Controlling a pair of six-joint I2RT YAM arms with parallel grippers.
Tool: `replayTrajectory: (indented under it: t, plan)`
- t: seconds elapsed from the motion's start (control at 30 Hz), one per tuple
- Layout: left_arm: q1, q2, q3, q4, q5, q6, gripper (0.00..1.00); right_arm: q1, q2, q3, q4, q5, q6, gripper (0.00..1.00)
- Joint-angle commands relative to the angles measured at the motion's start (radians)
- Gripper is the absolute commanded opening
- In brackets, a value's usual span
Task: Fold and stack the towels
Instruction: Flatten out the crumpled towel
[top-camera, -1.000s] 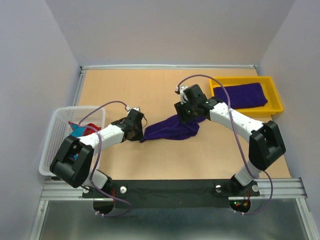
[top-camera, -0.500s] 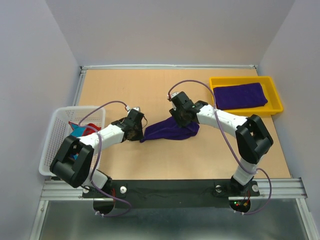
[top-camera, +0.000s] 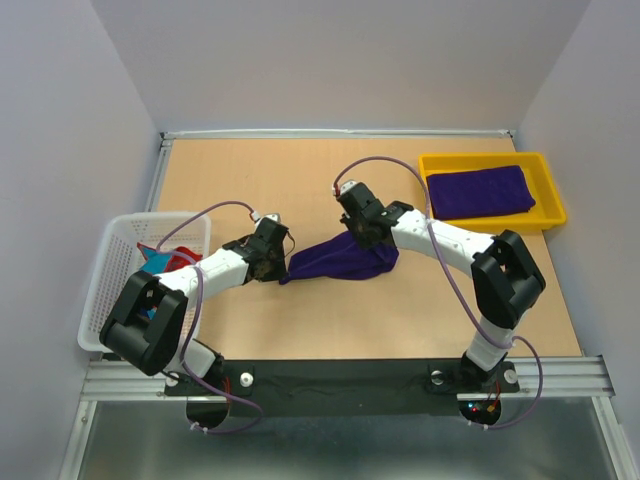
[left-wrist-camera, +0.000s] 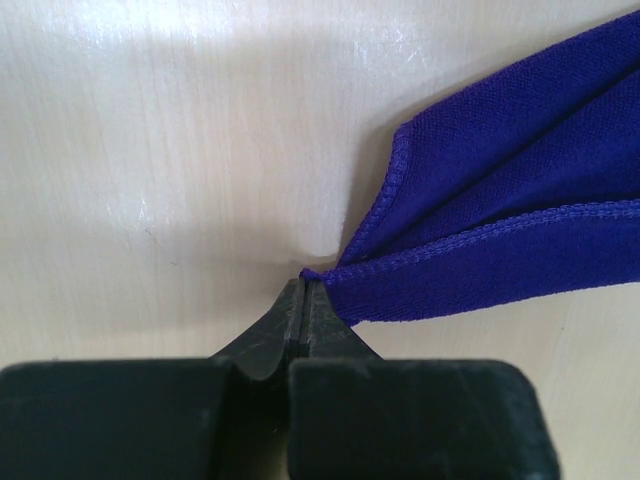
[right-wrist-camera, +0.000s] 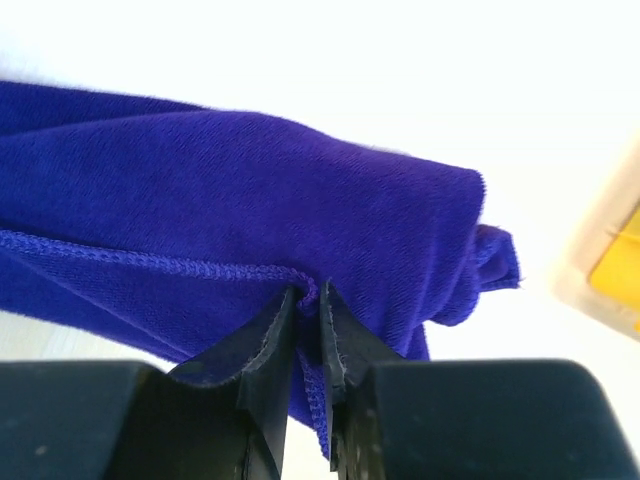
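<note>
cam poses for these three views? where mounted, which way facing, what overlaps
Top external: high behind the arm bases, looking down on the table; left arm and right arm show whole, left gripper and right gripper on the purple towel.
Left wrist: on the left arm, looking along its shut fingers at the towel's corner.
Right wrist: on the right arm, looking along its fingers pinching the towel's hem; tray edge at right.
Shared: all see the towel; top and right wrist the tray.

The right claw (right-wrist-camera: 308, 298) pinches the purple towel (right-wrist-camera: 250, 190) at its stitched hem.
</note>
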Motion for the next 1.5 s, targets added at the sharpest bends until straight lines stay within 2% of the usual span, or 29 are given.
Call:
replayTrajectory:
  t: [0.0,0.2,0.23,0.27,0.37,0.6,0.7,0.93,1.0,1.13,1.23,1.33,1.47]
  plan:
    - [-0.006,-0.032,0.029,-0.017,-0.027,0.008,0.0,0.007,-0.049,0.042,0.009,0.077,-0.008,0.22]
    - [-0.007,-0.026,0.026,-0.019,-0.032,0.013,0.0,0.009,-0.064,0.025,0.009,0.108,-0.009,0.25]
    - [-0.007,-0.026,0.027,-0.019,-0.032,0.011,0.0,0.009,-0.064,0.022,0.009,0.108,-0.009,0.33]
    - [-0.006,-0.026,0.027,-0.019,-0.03,0.013,0.0,0.007,-0.064,0.017,0.009,0.108,-0.006,0.38]
    - [-0.007,-0.028,0.027,-0.017,-0.032,0.014,0.0,0.009,-0.063,0.009,0.009,0.108,-0.002,0.45]
    - [-0.007,-0.029,0.023,-0.019,-0.03,0.016,0.0,0.007,-0.063,-0.004,0.009,0.125,0.008,0.43]
    - [-0.007,-0.031,0.02,-0.021,-0.032,0.017,0.0,0.006,-0.069,-0.012,0.008,0.174,0.011,0.39]
    - [-0.007,-0.032,0.014,-0.022,-0.035,0.017,0.0,-0.016,-0.112,-0.021,0.006,0.275,0.069,0.38]
    - [-0.006,-0.034,0.018,-0.022,-0.035,0.016,0.0,-0.016,-0.121,-0.012,0.008,0.233,0.063,0.38]
    - [-0.007,-0.035,0.032,-0.027,-0.033,0.019,0.0,-0.016,-0.13,0.006,0.008,0.028,0.031,0.41]
    - [-0.007,-0.037,0.044,-0.033,-0.03,0.02,0.0,-0.014,-0.118,0.022,0.008,-0.06,0.025,0.43]
    - [-0.009,-0.035,0.05,-0.036,-0.026,0.022,0.0,-0.016,-0.096,0.026,0.008,-0.116,0.006,0.46]
    - [-0.007,-0.035,0.055,-0.04,-0.029,0.02,0.0,-0.011,-0.072,0.014,0.009,-0.064,-0.001,0.48]
